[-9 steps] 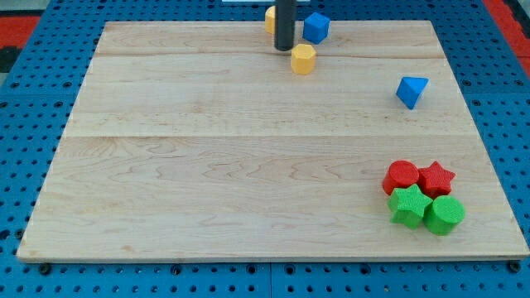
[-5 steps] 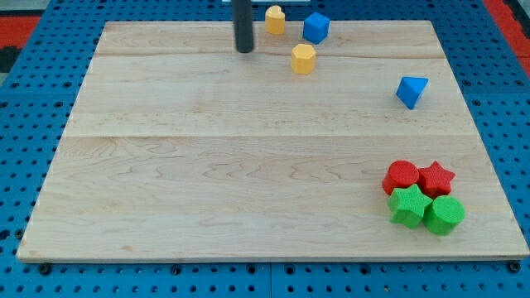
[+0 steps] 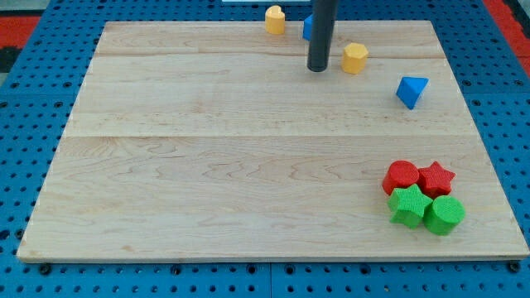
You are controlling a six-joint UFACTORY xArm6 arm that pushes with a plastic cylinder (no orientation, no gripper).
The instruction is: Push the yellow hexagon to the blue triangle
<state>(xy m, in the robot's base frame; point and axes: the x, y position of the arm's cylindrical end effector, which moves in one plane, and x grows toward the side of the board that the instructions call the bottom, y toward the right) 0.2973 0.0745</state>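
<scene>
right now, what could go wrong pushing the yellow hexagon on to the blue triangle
1. My tip sits left of the yellow hexagon and slightly lower in the view, while the blue triangle lies lower right. A push from here could send the hexagon above the triangle.
2. The hexagon is near the board's top edge; an off-centre push might run it off.
3. The rod hides most of the blue block behind it, so swinging round could knock it.

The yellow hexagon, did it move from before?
Yes. The yellow hexagon slid toward the view's right, closer to the blue triangle, which stayed put. My tip now sits just to the hexagon's left.
</scene>
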